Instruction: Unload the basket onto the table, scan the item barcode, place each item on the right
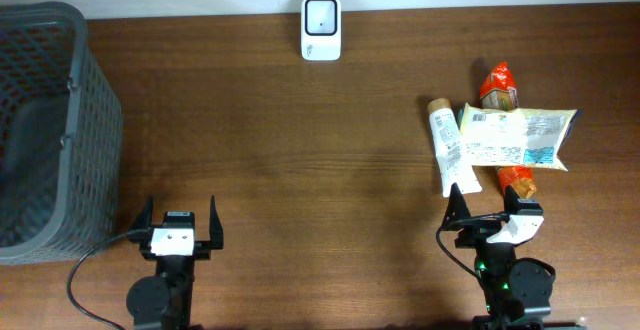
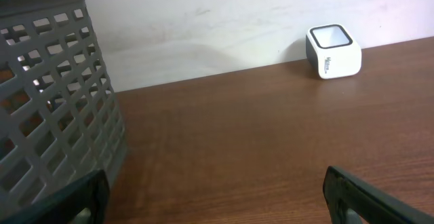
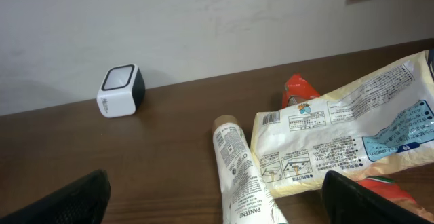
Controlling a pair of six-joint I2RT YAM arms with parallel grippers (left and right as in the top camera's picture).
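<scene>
Right now both my arms sit low at the near edge of the counter (image 1: 300, 160), wrists level and aimed toward the far wall (image 2: 203, 20). My left end effector (image 1: 180, 213) is released, its two fingers (image 1: 213, 215) spread wide over bare wood and holding nothing. The grey mesh basket (image 1: 60, 120) stands just to its left. My right end effector (image 1: 485, 202) is likewise released and empty, poised just short of the near ends of the items.

Those items lie clustered on the right side of the counter. A white tube (image 1: 447, 148) with a tan cap lies flat, cap toward the wall and lettering up. Touching its right side, a pale yellow packet (image 1: 515, 137) lies across an orange-red packet (image 1: 500, 85), which shows beyond its far and near edges. The yellow packet's printed side faces up, with a small barcode (image 3: 270, 118) near its left corner. The white scanner (image 1: 321, 28), with a dark window on top, stands at the far edge by the wall, well apart from the items.
</scene>
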